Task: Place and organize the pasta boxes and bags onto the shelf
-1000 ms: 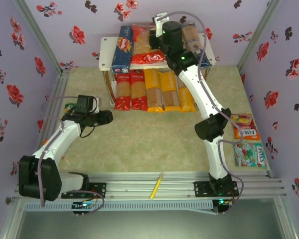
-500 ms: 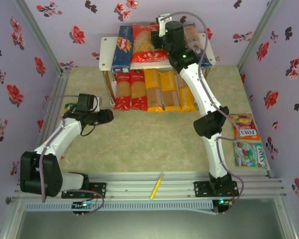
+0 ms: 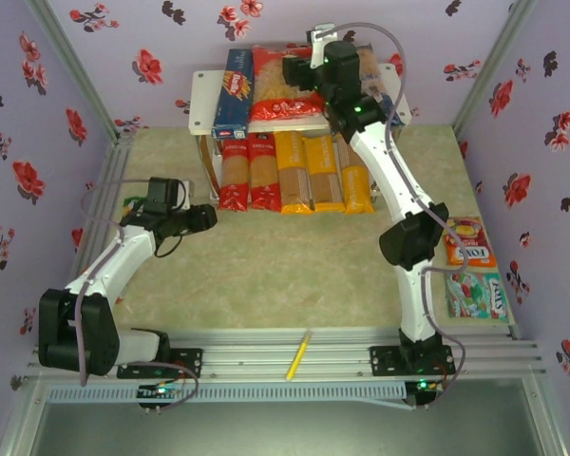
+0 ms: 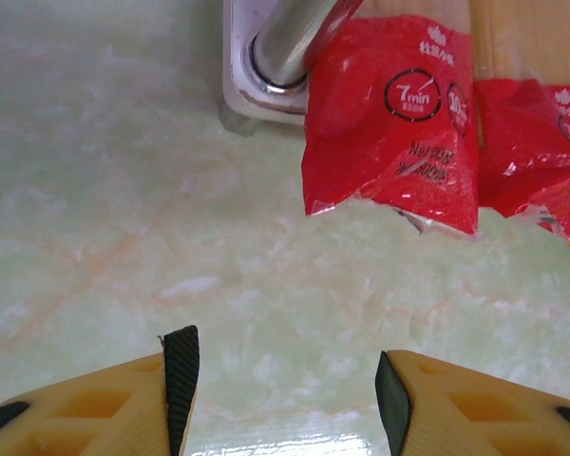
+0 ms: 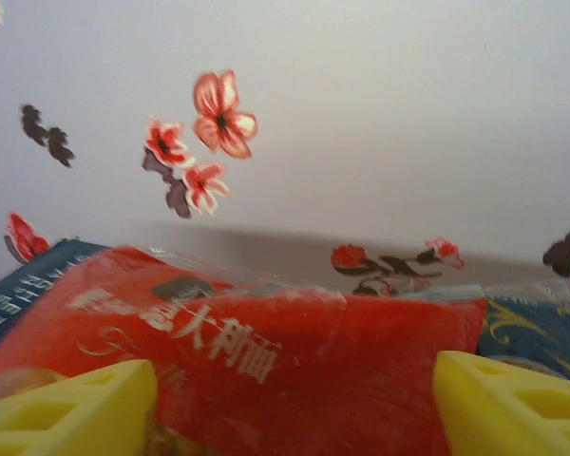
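The white two-tier shelf (image 3: pixel 201 87) stands at the back of the table. On its top tier lie a dark-blue box (image 3: pixel 234 90) and a wide red bag (image 3: pixel 274 85). My right gripper (image 3: pixel 302 68) hovers over that bag, open. In the right wrist view the gripper (image 5: pixel 294 399) has its yellow fingers wide apart either side of the red bag (image 5: pixel 294 351). Several long spaghetti bags lie on the lower tier, two red-ended (image 3: pixel 233 171) and the others yellow-orange (image 3: pixel 323 173). My left gripper (image 4: pixel 285 380) is open and empty above the table, just short of the red-ended bags (image 4: pixel 399 133).
A silver shelf post (image 4: pixel 285 38) stands right beside the leftmost red bag end. Two colourful sweets packets (image 3: pixel 467 242) lie by the right wall, a green packet (image 3: pixel 133 202) by the left rail. A yellow pen (image 3: pixel 297 356) rests on the near rail.
My right gripper has opened from nearly shut and shifted slightly right and back over the wide red bag. The left arm has stayed put.
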Controlling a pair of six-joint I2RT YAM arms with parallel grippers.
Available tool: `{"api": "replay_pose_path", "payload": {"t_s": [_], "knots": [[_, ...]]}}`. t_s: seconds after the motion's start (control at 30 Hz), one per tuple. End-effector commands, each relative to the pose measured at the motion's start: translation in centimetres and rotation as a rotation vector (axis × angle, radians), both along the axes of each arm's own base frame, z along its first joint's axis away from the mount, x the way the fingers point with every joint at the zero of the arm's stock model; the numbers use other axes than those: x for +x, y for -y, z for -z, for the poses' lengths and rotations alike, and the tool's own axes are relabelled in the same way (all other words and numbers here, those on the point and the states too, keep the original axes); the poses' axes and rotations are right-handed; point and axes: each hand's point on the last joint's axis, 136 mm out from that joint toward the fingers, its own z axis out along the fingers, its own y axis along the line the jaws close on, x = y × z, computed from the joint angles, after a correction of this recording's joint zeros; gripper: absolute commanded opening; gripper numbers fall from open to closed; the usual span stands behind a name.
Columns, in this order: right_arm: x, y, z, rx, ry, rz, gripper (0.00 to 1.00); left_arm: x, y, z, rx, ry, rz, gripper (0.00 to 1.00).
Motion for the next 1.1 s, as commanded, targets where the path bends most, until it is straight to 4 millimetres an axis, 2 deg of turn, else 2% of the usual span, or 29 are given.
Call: {"api": "replay_pose_path", "payload": {"t_s": [0.0,0.1,0.2,0.3,0.43,0.53,0.63,0.8,0.9,0.97,1.07], "knots": [[-3.6,0.8,-9.3,0.141,0.229,-0.046,0.82,0.6,-0.4,-1.0,-0.013,0.057,-0.026,0.54],[-5.6,2.1,-13.0,0.182,0.313,-0.032,0.84,1.0,-0.6,-1.7,-0.014,0.084,-0.038,0.54],[-8.4,3.9,-15.8,0.197,0.372,-0.008,0.86,1.1,-0.8,-2.4,-0.012,0.108,-0.052,0.54],[-11.4,7.0,-16.4,0.188,0.389,0.075,0.86,1.0,-1.4,-2.9,-0.006,0.139,-0.074,0.54],[-15.7,11.5,-14.4,0.161,0.386,0.197,0.86,0.8,-2.3,-3.9,0.002,0.2,-0.107,0.55],[-18.7,15.5,-11.1,0.118,0.331,0.332,0.86,0.7,-3.3,-5.0,0.02,0.256,-0.146,0.56],[-21.4,19.6,-6.6,0.052,0.225,0.483,0.86,0.7,-4.3,-6.2,0.044,0.313,-0.186,0.58],[-26.2,26.0,3.6,-0.024,0.024,0.734,0.92,0.5,-6.1,-8.0,0.086,0.39,-0.258,0.64],[-28.8,28.6,9.6,-0.028,-0.075,0.835,0.95,0.4,-7.0,-8.6,0.12,0.409,-0.293,0.7],[-30.1,30.1,12.5,-0.037,-0.114,0.894,0.96,0.3,-7.3,-8.6,0.14,0.413,-0.3,0.71],[-31.3,31.8,15.5,-0.045,-0.154,0.96,0.97,0.4,-8.0,-7.9,0.169,0.405,-0.327,0.72]]}}
